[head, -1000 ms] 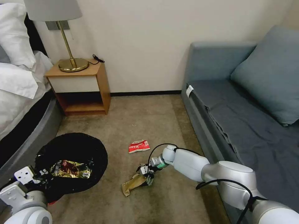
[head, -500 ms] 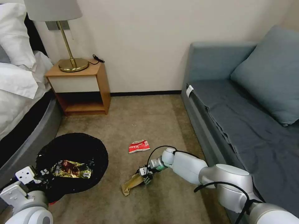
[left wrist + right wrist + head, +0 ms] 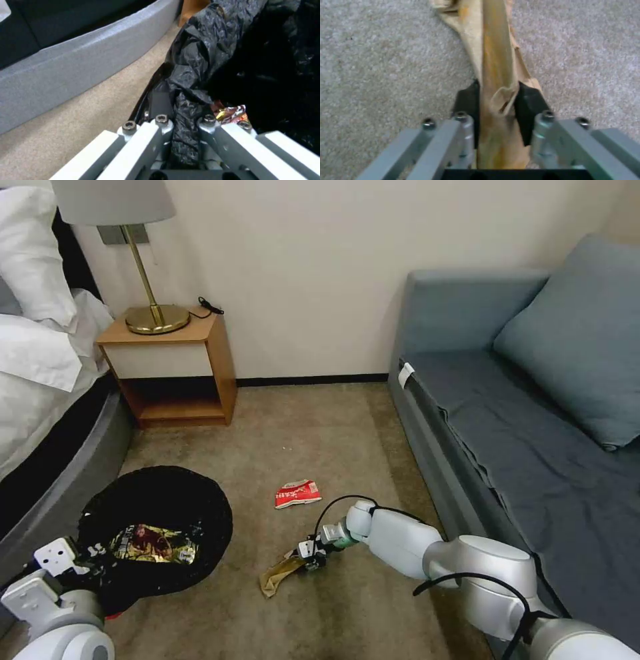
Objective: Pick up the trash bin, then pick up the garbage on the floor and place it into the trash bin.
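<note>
From the head camera I can make out the right gripper [image 3: 311, 561] fingers against the carpet [image 3: 313, 447]; my right wrist view confirms it: both black pads [image 3: 466, 100] pinch the brown paper wrapper [image 3: 495, 65], whose far end lies on the floor. The trash bin [image 3: 157, 533], at about 9 o'clock from that wrapper, hides its body under the black bag. My left gripper [image 3: 181, 130] is clamped on the bag-covered rim. I count three litter pieces: the wrapper, one red-and-white packet [image 3: 297, 493] at its 12 o'clock, one shiny snack wrapper [image 3: 150, 543] inside the bin.
</note>
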